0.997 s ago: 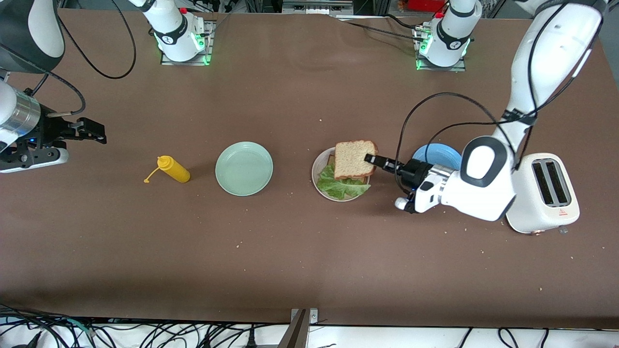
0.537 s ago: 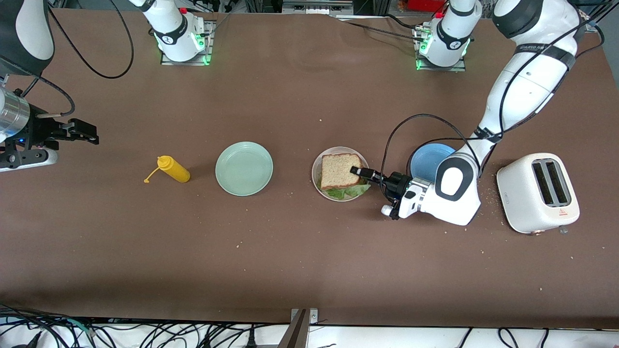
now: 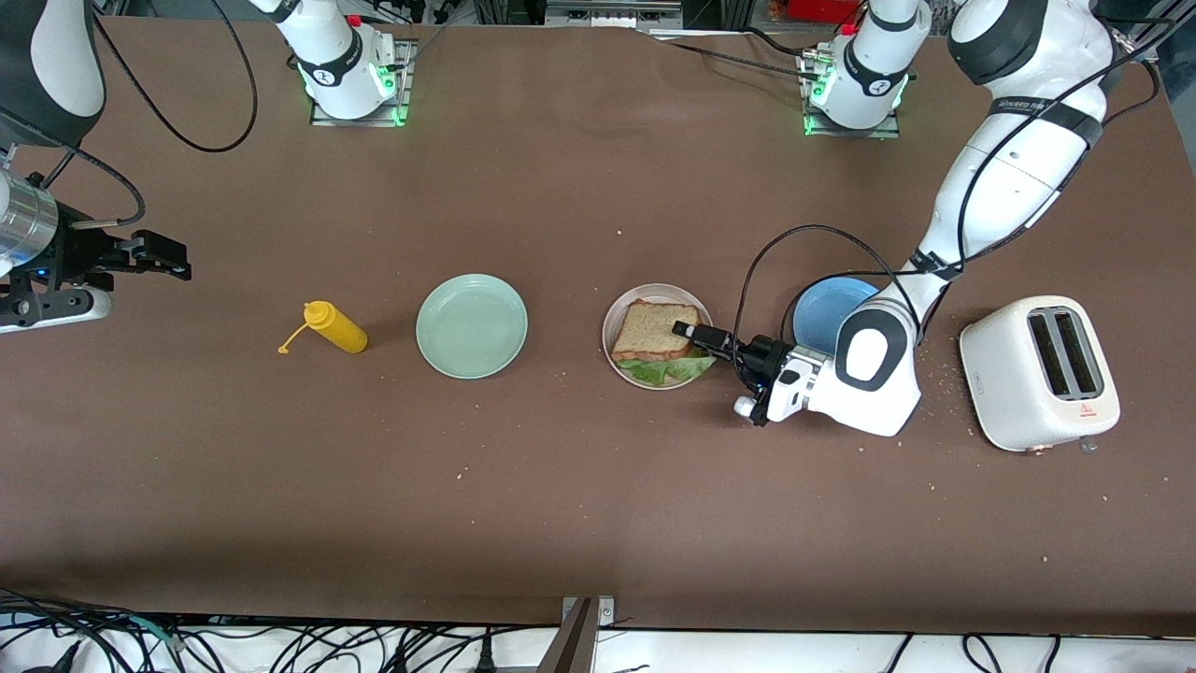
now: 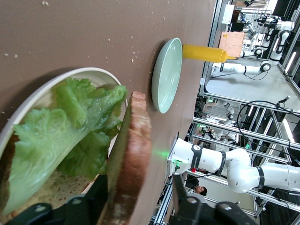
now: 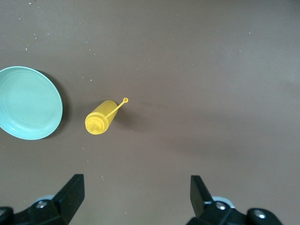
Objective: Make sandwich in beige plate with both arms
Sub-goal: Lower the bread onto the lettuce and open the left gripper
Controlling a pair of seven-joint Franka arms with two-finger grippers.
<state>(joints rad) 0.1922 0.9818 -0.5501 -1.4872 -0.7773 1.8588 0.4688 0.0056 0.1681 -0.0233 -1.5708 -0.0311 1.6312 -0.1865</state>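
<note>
Front view: left gripper (image 3: 690, 334) low over round beige plate (image 3: 613, 322), at edge of top square wholegrain bread slice (image 3: 656, 330), laid there to cap ruffled green lettuce leaf (image 3: 665, 370). Right gripper (image 3: 174, 265) waits above table past yellow squeeze bottle (image 3: 334, 328).

Left wrist view: fingers (image 4: 186, 210) flank slice crust with gap showing, apparently parted; judged releasing.

Right wrist view: right fingers (image 5: 72, 192) spread wide, empty, over bare tabletop.
</note>
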